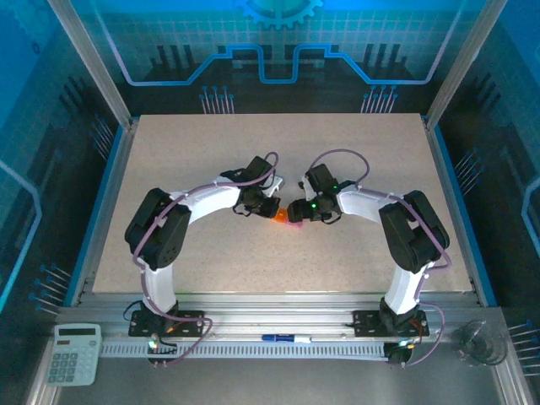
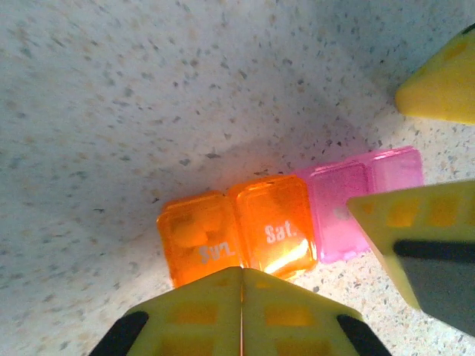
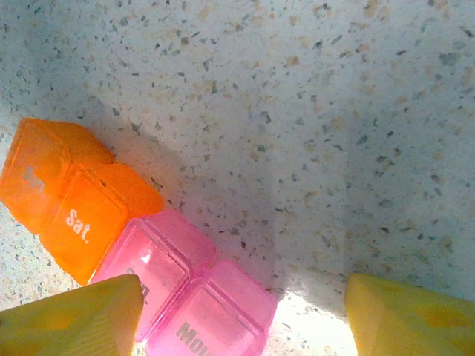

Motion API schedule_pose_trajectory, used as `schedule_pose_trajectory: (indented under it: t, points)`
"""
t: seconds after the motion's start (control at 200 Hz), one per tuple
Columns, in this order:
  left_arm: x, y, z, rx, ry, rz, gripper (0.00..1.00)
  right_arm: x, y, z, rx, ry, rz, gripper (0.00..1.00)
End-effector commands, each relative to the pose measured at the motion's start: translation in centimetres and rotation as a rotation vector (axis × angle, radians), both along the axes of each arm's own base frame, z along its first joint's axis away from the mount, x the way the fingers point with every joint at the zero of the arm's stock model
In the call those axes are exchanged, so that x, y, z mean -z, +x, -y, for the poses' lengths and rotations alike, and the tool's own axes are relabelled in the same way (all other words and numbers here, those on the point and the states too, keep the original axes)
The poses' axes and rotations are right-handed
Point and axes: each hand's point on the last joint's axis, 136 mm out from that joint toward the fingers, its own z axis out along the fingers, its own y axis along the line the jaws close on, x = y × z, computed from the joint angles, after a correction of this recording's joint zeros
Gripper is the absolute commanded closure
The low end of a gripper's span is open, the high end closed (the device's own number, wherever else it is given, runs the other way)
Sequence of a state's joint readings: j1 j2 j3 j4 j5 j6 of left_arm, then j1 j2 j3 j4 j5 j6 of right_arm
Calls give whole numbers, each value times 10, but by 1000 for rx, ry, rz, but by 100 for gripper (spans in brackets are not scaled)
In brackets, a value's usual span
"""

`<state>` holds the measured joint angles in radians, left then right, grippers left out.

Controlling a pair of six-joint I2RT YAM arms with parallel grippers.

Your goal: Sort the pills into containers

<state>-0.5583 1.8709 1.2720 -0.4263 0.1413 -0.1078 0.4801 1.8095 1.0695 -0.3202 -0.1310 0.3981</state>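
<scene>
The containers (image 1: pixel 287 219) lie at mid-table between both grippers: orange squares (image 2: pixel 237 233), one marked "Sat.", joined to pink ones (image 2: pixel 356 204). A rounded lump, perhaps a pill (image 2: pixel 189 233), shows through the left orange square. My left gripper (image 2: pixel 243 271) is shut, its yellow fingertips pressed together right at the near edge of the orange part. My right gripper (image 3: pixel 245 297) is open and straddles the pink end (image 3: pixel 215 311), marked "Mon". One of its fingers (image 3: pixel 74 319) overlaps a pink compartment and the other (image 3: pixel 408 315) stands apart over bare table. In the top view the left gripper (image 1: pixel 272 208) and right gripper (image 1: pixel 297 211) nearly meet.
The speckled tabletop (image 1: pixel 211 152) is bordered by a blue frame and corner posts. On the near rail, off the table, lie a calculator (image 1: pixel 74 353), a blue pen (image 1: pixel 285 339) and a clear glass cup (image 1: pixel 481 342).
</scene>
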Motion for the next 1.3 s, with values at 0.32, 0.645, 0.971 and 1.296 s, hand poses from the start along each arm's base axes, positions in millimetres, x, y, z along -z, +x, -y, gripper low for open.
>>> schedule_pose_trajectory:
  t: [0.32,0.645,0.971,1.296]
  points:
    - [-131,42,-33,-192,-189,466,72,-117,47,4,22,142,177,24]
    - [-191,38,-86,-298,-229,724,1,-201,55,57,132,214,426,13]
    - [-212,30,-137,-399,-121,956,1,-219,52,148,403,56,616,0]
    - [-191,24,-188,-491,-72,1068,1,-183,46,230,715,-67,686,0]
